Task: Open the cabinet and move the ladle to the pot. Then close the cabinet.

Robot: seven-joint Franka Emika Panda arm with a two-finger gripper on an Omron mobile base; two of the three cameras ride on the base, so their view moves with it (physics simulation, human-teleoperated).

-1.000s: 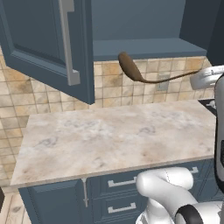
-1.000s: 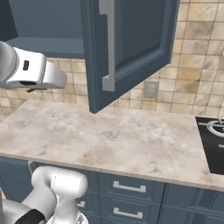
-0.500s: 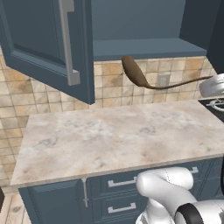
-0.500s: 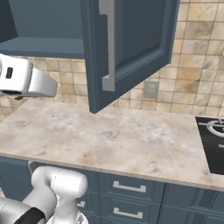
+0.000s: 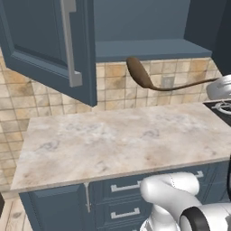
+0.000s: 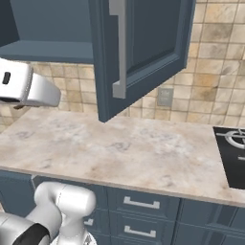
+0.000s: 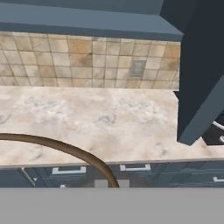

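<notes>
Cabinet (image 5: 67,49) doors stand open over the marble counter (image 5: 117,140). Ladle (image 5: 149,80) is out of the cabinet, held in the air above the counter, bowl toward the left door, handle running right to the hand. Over the last second it has dropped slightly and shifted right, toward the cooktop (image 6: 234,153), so the transfer seems underway. Pincer state: cannot tell, though the handle (image 7: 65,148) runs to the hand. Closing the cabinet remains.

Robot body: white arm with dark joints.
Arm links (image 5: 169,198) are smooth, glossy white, rounded shells; a black ring marks the joint (image 5: 195,222). The wrist housing (image 6: 24,85) is white with one small dark slot.
</notes>
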